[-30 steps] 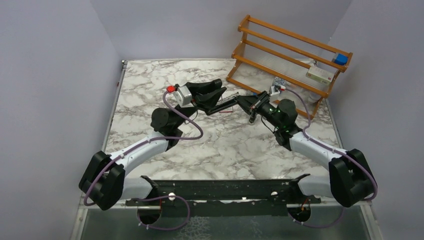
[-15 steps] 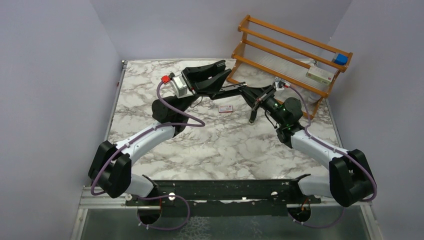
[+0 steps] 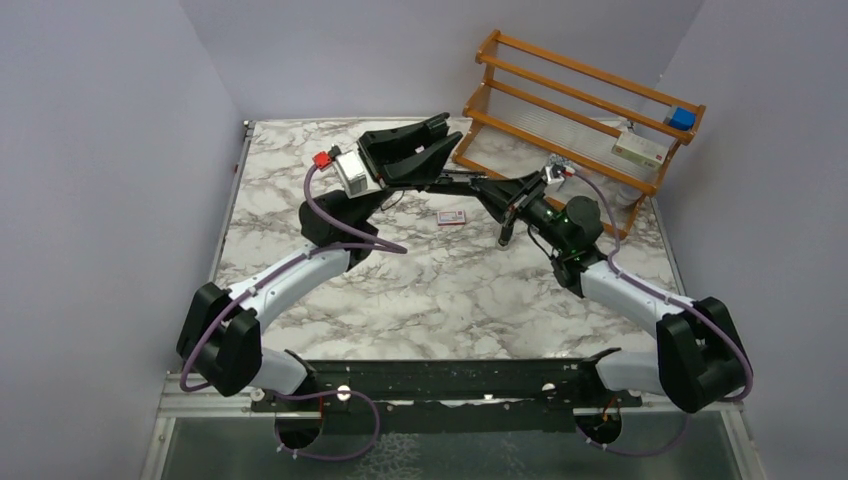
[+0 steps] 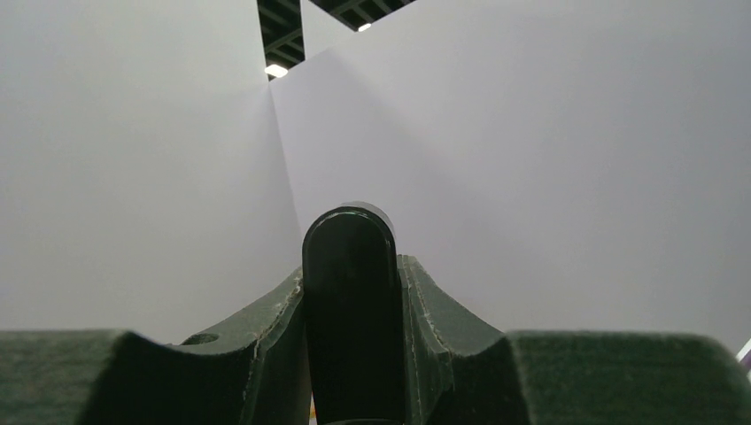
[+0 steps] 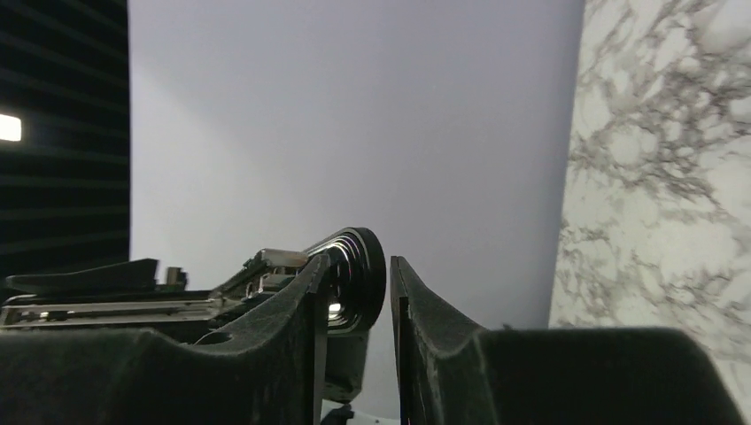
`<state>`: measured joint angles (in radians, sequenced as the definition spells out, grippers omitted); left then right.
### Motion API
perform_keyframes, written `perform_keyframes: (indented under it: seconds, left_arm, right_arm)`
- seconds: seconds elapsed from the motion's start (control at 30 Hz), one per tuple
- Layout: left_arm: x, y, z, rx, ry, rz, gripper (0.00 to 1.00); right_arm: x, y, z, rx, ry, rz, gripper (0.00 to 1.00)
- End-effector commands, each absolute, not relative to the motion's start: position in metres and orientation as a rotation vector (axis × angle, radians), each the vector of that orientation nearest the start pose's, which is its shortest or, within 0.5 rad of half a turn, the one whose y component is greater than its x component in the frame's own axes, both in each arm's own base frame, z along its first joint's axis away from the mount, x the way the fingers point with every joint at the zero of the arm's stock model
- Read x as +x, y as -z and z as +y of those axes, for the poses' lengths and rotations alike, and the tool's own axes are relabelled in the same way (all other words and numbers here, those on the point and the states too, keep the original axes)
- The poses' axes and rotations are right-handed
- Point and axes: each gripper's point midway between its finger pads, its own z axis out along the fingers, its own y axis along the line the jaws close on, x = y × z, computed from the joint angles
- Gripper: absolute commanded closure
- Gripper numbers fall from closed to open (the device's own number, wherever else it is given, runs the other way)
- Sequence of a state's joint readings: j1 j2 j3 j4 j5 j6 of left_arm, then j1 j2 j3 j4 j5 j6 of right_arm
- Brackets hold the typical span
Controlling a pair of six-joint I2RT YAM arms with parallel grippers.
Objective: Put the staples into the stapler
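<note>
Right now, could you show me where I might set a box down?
Bare: the near half of the table, just beyond the base rail, and the far-left corner. Crowded: mid-far, around the raised stapler and the staples box, and the far right by the wooden rack.

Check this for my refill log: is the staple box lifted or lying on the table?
Lying: the staple box rests flat on the marble table, with nothing gripping it.
</note>
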<state>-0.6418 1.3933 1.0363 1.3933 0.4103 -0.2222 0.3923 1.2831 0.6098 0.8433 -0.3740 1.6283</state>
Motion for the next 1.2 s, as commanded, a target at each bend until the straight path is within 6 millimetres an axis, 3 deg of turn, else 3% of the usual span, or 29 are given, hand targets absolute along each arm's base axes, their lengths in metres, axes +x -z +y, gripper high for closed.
perform_keyframes:
  seconds: [0.0, 0.27, 0.4, 0.57, 0.83, 1.03, 1.17]
  left_arm:
    - [0.161, -0.614, -0.201, 0.342, 0.803, -0.085, 1.0]
    - [0.159, -0.612, -0.198, 0.338, 0.795, -0.081, 1.0]
    - [0.161, -0.608, -0.197, 0.328, 0.792, -0.065, 1.0]
    - [0.175, -0.594, -0.204, 0.339, 0.812, 0.026, 1.0]
    - [0.187, -0.566, -0.211, 0.367, 0.925, 0.15, 1.0]
    - [0.178, -0.555, -0.219, 0.424, 1.016, 0.157, 1.0]
    - [0.171, -0.542, -0.228, 0.475, 1.123, 0.166, 1.0]
  right_arm:
    - [0.325, -0.216, 0.239, 0.751, -1.669, 1.84, 0.66]
    - [0.328, -0.204, 0.226, 0.761, -1.598, 1.848, 0.62]
    - [0.335, -0.211, 0.221, 0.614, -1.449, 1.866, 0.61]
    - [0.342, -0.249, 0.218, 0.216, -1.231, 1.78, 0.58]
    - [0.321, -0.321, 0.226, -0.397, -1.035, 1.454, 0.52]
    - [0.28, -0.354, 0.236, -0.758, -0.972, 1.159, 0.5]
    - [0.254, -0.355, 0.25, -1.015, -1.021, 1.069, 0.47]
